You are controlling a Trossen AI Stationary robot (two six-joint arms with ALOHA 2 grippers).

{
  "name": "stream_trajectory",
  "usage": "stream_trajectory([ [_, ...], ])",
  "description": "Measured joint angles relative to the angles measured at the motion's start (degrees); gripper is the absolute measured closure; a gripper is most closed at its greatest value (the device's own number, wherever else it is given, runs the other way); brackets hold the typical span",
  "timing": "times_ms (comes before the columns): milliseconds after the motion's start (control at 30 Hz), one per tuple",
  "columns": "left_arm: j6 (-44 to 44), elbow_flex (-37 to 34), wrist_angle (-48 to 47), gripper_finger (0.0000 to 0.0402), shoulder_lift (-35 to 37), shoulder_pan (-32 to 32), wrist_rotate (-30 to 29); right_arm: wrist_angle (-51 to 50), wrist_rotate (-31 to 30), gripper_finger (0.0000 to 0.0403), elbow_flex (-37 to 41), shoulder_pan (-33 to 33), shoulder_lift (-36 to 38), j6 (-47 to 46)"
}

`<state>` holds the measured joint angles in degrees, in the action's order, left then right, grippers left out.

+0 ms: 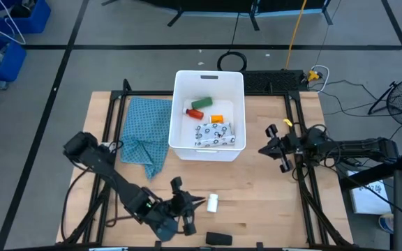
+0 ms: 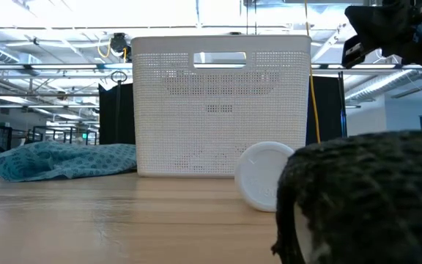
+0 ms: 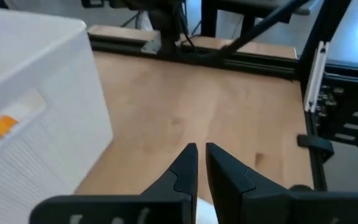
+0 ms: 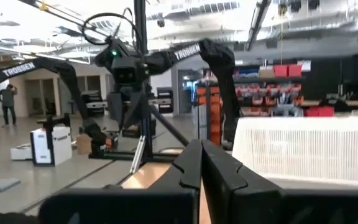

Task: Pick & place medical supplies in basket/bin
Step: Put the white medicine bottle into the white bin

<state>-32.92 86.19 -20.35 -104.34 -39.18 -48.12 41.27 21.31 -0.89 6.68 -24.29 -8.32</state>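
A teal cloth (image 1: 145,137) is spread on the table (image 1: 257,188) at the left, just beside the left wall of the tub (image 1: 208,82). The left gripper (image 1: 199,202) is held high near the table's front edge, pointing toward the small white bottle (image 1: 213,203), which lies on its side just beyond the fingertips. In the left wrist view its fingers (image 3: 182,169) are seen drawn almost together, with only a thin gap between them and nothing clamped. A black oblong (image 1: 219,239) lies at the table's front edge, near the bottle and apart from it.

The tub stands at the middle of the table toward the back. Inside it are seen a green block (image 1: 201,102), an orange-red bottle (image 1: 195,112), an orange item (image 1: 217,118) and a white speckled pouch (image 1: 214,134); the pouch lies against the front wall. In the low view the tub's perforated wall (image 2: 222,110) with its handle slot is seen behind the bottle's round end (image 2: 264,176).

The right gripper (image 1: 273,143) is held at the right of the tub, well apart from it and above the table. Its fingers (image 4: 191,165) are seen close together in the right wrist view, with nothing held between them.
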Motion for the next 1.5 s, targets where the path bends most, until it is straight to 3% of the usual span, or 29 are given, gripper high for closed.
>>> stream_trajectory([
  [200, -5.95, 0.01, 1.35, 0.0364, -1.45, -0.63, 2.24, -1.7, 0.01, 0.0403, 0.0, -0.02, -0.01, -1.21],
  [367, -3.03, -0.02, 12.89, 0.0364, -5.84, 0.26, 1.99, -1.16, -0.05, 0.0403, 0.0, -0.02, -0.01, -0.89],
  [500, -2.75, 0.04, 20.92, 0.0364, -9.19, 2.96, 7.18, -0.15, -0.1, 0.0403, 0.0, -0.02, 0.01, 0.18],
  [667, -11.02, 0.02, 18.17, 0.0364, -13.37, 6.3, 19.95, 0.67, -0.15, 0.0403, 0.02, -0.02, 0.01, 1.52],
  [767, -14.86, -0.04, 15.83, 0.0357, -14.17, 7.98, 23.09, 0.78, -0.19, 0.0403, 0.02, -0.02, 0.01, 3.37],
  [900, -15.75, 0.06, 15.76, 0.0312, -13.98, 10.1, 25.08, 1.35, -0.23, 0.0403, 0.02, -0.02, -0.02, 4.35],
  [1233, -13.63, 0.42, 10.47, 0.013, -13.98, 15.42, 39.67, 3.26, -0.25, 0.0403, 0.02, -0.02, -0.01, 6.72],
  [1333, -11.56, 0.42, 12.25, 0.0106, -13.98, 17.05, 45.63, 4.05, -0.25, 0.0403, 0.02, -0.02, -0.01, 7.07],
  [1500, -12.78, 0.42, 23.87, 0.009, -13.96, 18.21, 48.39, 4.16, -0.23, 0.0403, 0.02, -0.02, -0.01, 7.09],
])
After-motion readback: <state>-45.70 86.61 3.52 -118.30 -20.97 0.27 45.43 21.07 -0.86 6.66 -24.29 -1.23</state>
